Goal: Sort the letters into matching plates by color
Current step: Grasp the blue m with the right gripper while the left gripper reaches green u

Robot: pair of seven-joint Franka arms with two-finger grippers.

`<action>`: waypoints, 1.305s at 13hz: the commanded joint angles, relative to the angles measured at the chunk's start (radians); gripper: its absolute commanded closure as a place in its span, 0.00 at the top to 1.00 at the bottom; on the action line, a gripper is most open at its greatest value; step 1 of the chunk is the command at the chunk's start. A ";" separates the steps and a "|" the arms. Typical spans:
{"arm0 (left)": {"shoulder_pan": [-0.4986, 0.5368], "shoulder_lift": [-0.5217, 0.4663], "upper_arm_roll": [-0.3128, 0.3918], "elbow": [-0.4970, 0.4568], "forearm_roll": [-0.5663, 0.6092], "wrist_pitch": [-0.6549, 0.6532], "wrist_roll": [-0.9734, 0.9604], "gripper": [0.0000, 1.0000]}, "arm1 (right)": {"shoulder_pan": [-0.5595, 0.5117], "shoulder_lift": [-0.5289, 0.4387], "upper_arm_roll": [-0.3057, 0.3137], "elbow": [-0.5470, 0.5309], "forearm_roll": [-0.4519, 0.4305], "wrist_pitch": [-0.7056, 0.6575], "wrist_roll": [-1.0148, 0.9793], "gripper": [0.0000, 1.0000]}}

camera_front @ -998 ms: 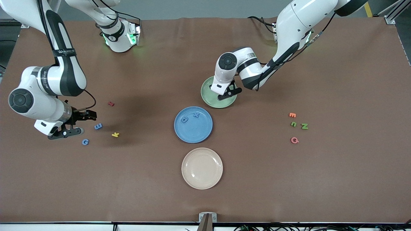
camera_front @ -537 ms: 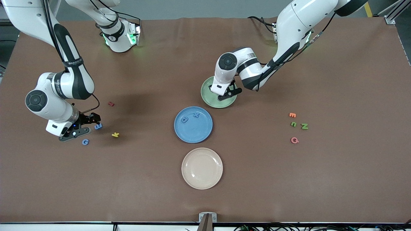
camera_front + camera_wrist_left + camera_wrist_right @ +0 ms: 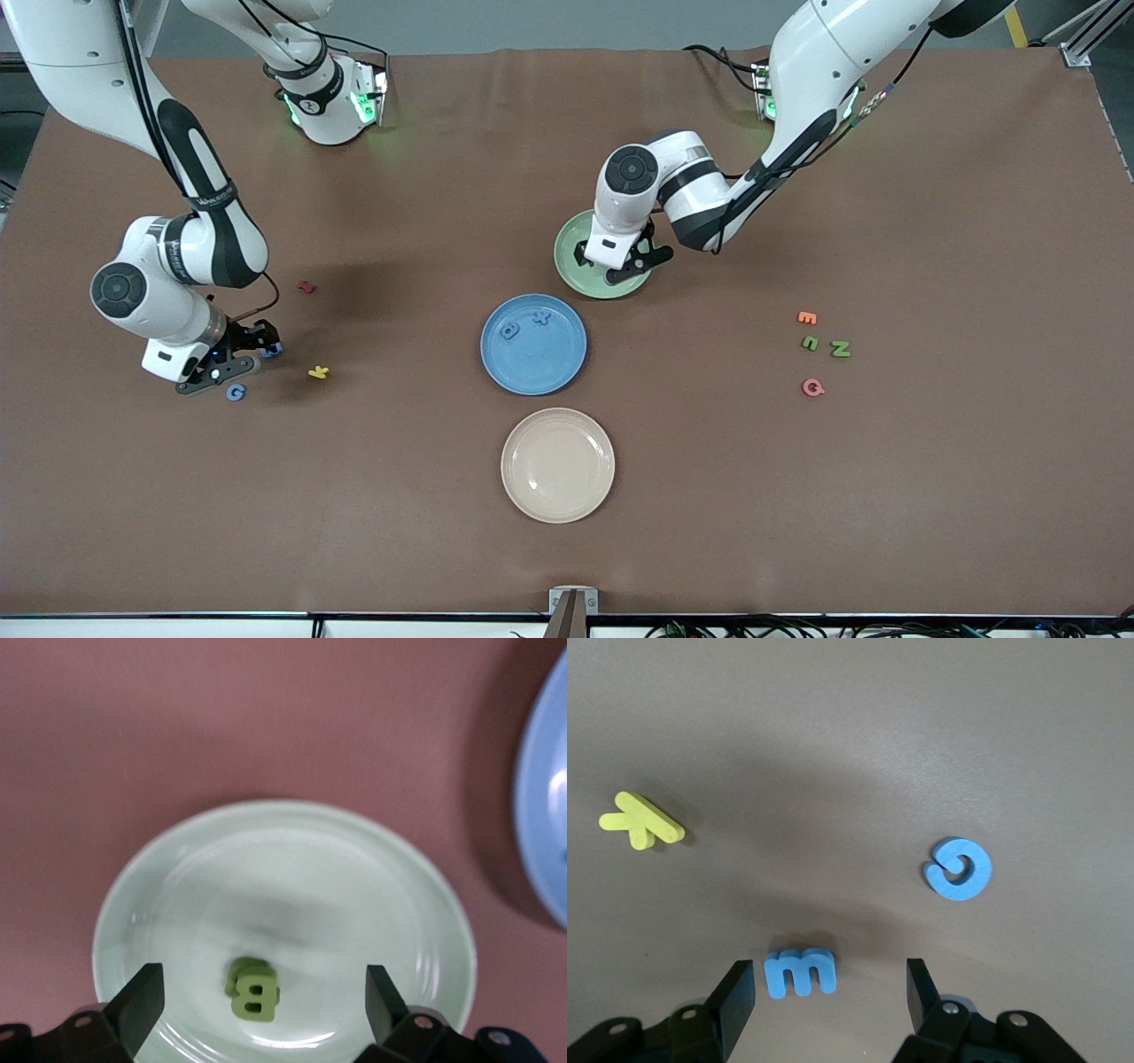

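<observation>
Right wrist view: right gripper spread wide astride blue m; left gripper (also wide) above green B in green plate.

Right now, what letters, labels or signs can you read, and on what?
"B": green letter in the green plate.
"m": blue letter, between the right gripper's open fingers.
"G": blue letter on the table.
"N": green letter.
Arm labels: too small to read.
</observation>
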 commanded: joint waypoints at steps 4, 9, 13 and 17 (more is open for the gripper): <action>0.138 -0.149 -0.001 0.032 0.019 -0.100 0.128 1.00 | -0.024 -0.001 0.021 -0.063 -0.005 0.045 -0.015 0.78; 0.342 -0.194 -0.004 0.006 0.019 -0.124 0.349 1.00 | -0.020 0.008 0.024 -0.075 0.014 0.047 -0.016 0.75; 0.486 -0.189 -0.004 -0.020 0.019 -0.123 0.576 0.96 | -0.020 0.023 0.026 -0.072 0.015 0.059 -0.016 0.63; 0.589 -0.160 -0.001 -0.028 0.019 -0.117 0.838 0.90 | -0.019 0.038 0.026 -0.064 0.015 0.091 -0.016 0.58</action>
